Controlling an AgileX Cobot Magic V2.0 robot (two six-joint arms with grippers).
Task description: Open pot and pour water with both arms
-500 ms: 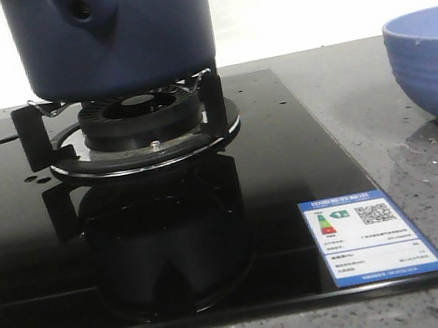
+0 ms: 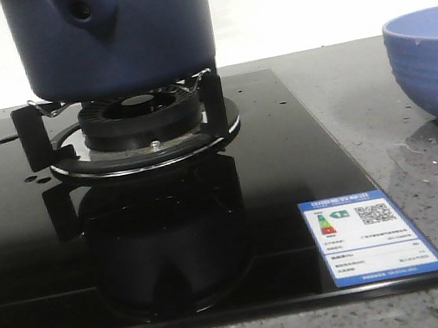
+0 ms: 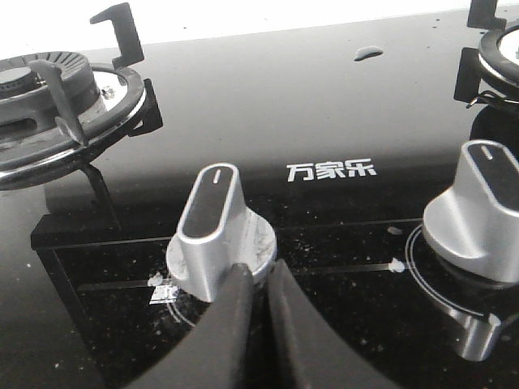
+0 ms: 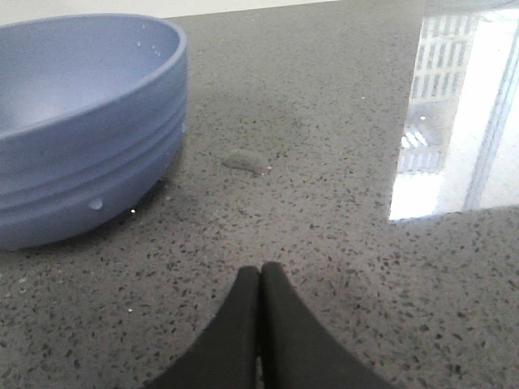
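Observation:
The dark navy pot point(image 2: 116, 38) stands on the burner's supports point(image 2: 144, 122) at the back of the black glass cooktop point(image 2: 286, 160); its stubby handle point(image 2: 82, 14) with the round hole faces the camera. The frame edge cuts off the pot's top. No arm shows in the front view. In the left wrist view, my left gripper point(image 3: 258, 271) is shut and empty, its tips just in front of a silver knob point(image 3: 212, 219). My right gripper point(image 4: 260, 271) is shut and empty, low over the speckled counter, apart from the light blue ribbed bowl point(image 4: 81, 121).
The ribbed bowl point(image 2: 436, 70) sits on the grey counter right of the cooktop, with a small puddle point(image 4: 245, 160) beside it. A second knob point(image 3: 478, 215) and an unused burner point(image 3: 57, 105) are on the cooktop. An energy label point(image 2: 372, 235) is stuck at its front right corner.

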